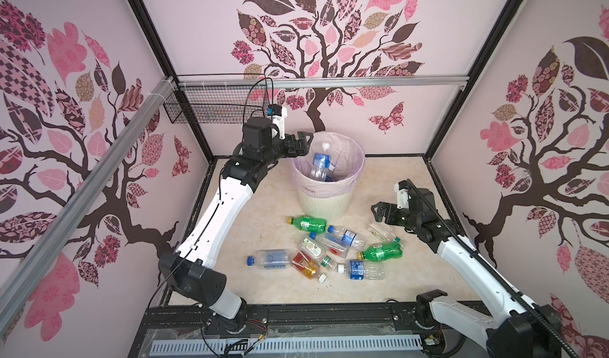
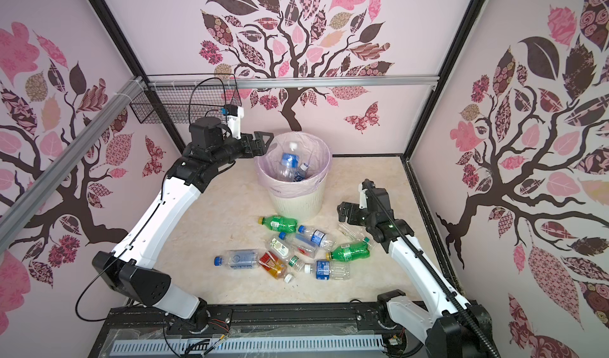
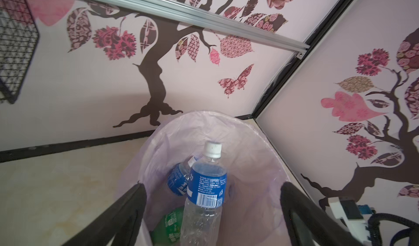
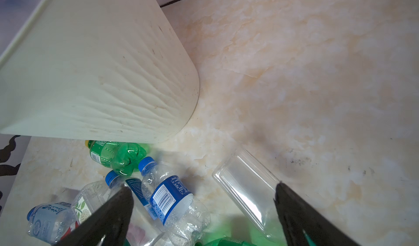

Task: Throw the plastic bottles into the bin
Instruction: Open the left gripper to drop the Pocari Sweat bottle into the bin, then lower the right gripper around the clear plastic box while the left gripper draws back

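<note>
The bin (image 1: 321,203) holds a clear blue-label bottle (image 3: 205,195), near upright with its white cap up, over a second blue-label bottle (image 3: 178,180) and a green bottle (image 3: 170,224). Jaws wide and empty on left gripper (image 1: 307,145) at the rim. The right gripper (image 1: 376,212) is wide too, above tabletop bottles (image 1: 346,236).

The left arm (image 1: 227,204) is reaching up and far forward, its white forearm sloping away from the base and its wrist bending toward the middle. In both top views the left hand (image 1: 308,145) is pointing rightward, its jaws standing wide apart and gripping nothing. The right arm (image 1: 461,257) is stretching forward lower down, its wrist turning inward. The right hand (image 1: 376,212) is hanging low, its black fingers (image 4: 108,215) spreading wide and holding nothing.
</note>
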You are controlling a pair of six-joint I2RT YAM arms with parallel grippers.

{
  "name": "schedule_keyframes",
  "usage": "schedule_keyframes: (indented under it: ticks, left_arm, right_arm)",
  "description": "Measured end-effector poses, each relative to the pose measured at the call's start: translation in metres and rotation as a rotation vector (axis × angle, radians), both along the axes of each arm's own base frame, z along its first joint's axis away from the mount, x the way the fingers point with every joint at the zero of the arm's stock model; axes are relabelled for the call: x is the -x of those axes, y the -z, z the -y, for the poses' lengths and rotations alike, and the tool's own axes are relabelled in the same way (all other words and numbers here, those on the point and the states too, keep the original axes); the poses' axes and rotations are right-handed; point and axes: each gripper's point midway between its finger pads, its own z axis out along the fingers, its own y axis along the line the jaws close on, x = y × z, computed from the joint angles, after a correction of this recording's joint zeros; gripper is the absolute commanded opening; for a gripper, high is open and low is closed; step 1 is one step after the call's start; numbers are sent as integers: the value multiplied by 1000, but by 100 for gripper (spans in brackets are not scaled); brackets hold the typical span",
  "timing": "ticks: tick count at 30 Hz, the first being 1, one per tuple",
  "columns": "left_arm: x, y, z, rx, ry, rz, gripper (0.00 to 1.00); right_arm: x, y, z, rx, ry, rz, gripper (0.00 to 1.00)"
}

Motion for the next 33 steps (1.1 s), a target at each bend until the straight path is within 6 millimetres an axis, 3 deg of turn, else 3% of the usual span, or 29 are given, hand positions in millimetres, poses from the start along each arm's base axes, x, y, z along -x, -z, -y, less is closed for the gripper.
schedule_keyframes:
  ticks: [7,11,20,28,33]
  left_arm:
    - [58,-10,-72,-48,-135,38,96]
    - [86,15,-102,-97,-203,9,97]
    - [122,67,-112,-165,-197,-84,97]
    - [127,72,-119,-181,-227,-89,96]
    - [136,68,-125,-191,-250,-61,96]
  right_arm:
    - [8,20,5,28,17,-86,99]
    - [10,42,5,50,12,-172,97]
    - [12,74,13,111,36,-281,94]
    - [10,102,13,144,19,-360,97]
    - [-3,105,13,159,20,-339,95]
